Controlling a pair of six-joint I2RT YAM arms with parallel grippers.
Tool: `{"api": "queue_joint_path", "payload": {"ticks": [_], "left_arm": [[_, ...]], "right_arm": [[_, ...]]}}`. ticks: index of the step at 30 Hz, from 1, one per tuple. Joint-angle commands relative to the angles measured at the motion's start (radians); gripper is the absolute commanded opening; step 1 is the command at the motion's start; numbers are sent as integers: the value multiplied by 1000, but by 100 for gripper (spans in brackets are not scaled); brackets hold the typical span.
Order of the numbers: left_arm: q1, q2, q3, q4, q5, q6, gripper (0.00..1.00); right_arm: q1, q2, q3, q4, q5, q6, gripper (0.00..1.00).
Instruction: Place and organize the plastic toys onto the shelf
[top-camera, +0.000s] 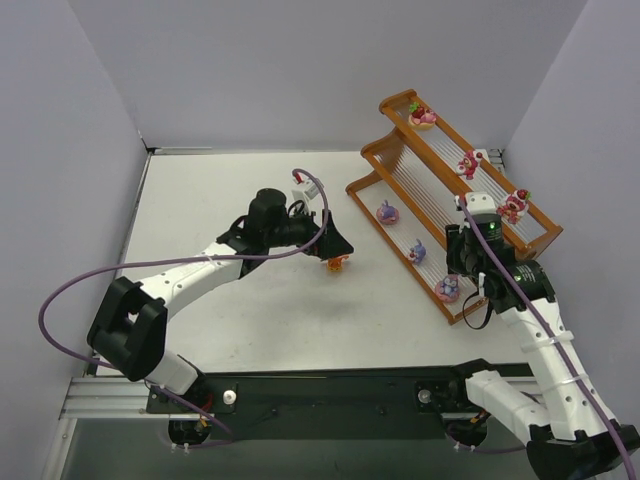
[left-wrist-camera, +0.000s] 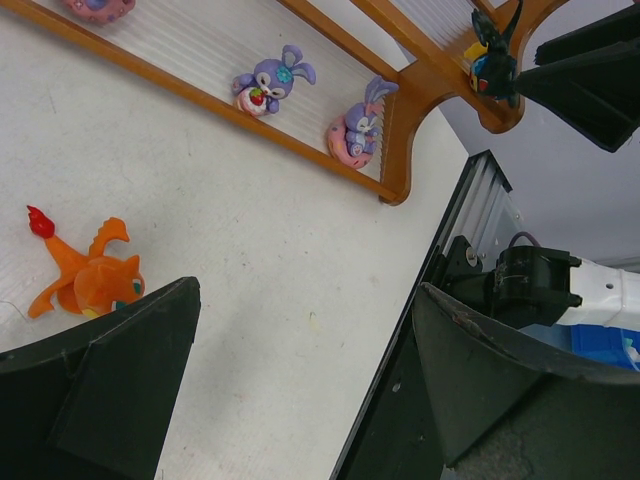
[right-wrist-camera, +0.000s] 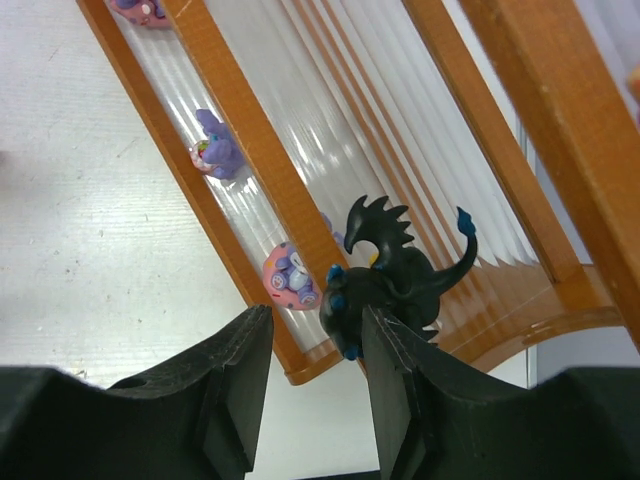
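The shelf (top-camera: 440, 195) stands at the far right corner of the table (top-camera: 200, 200), angled from the far edge toward the right edge. In the top view, three pink-red toys (top-camera: 422, 116) (top-camera: 468, 164) (top-camera: 514, 205) sit spaced along its highest tier, and three purple toys (top-camera: 387, 212) (top-camera: 417, 252) (top-camera: 447, 289) sit along its lowest. The orange toy (top-camera: 336, 263) lies on the table about midway between the left and right edges, just beneath the left gripper (top-camera: 335, 248). The right gripper (top-camera: 470, 250) hangs over the near end of the shelf; the toy at its tip is hidden from here.

In the left wrist view, the left gripper (left-wrist-camera: 305, 295) is spread wide and holds nothing. The orange toy (left-wrist-camera: 85, 275) lies beside its left finger (left-wrist-camera: 110, 380), outside the gap. Two purple toys (left-wrist-camera: 270, 82) (left-wrist-camera: 358, 130) stand behind the shelf's front rim (left-wrist-camera: 300, 150). At the shelf's near end, the black winged toy (left-wrist-camera: 492, 55) sits at the tip of the right gripper (left-wrist-camera: 600, 80).

In the right wrist view, the right gripper (right-wrist-camera: 315, 318) is partly open at the black winged toy (right-wrist-camera: 400, 275), which rests on the middle tier at the near end of the shelf (right-wrist-camera: 240, 150). Purple toys (right-wrist-camera: 218, 145) (right-wrist-camera: 290, 278) rest on the lowest tier below.
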Motion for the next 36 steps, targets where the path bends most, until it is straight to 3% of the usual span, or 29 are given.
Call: {"api": "queue_joint_path", "payload": {"ticks": [1, 12, 21, 31, 36], "left_arm": [[-1, 12, 59, 33, 24, 13, 97], [-1, 21, 65, 27, 32, 18, 97], [-1, 24, 72, 17, 30, 25, 97], [-1, 24, 77, 13, 29, 28, 97], [-1, 22, 82, 14, 27, 28, 97]], "right_arm": [[5, -27, -21, -45, 87, 39, 40], [5, -28, -59, -59, 114, 61, 29], [7, -10, -62, -59, 136, 78, 0], [5, -5, -3, -60, 128, 87, 0], [5, -7, 74, -79, 49, 139, 0]]}}
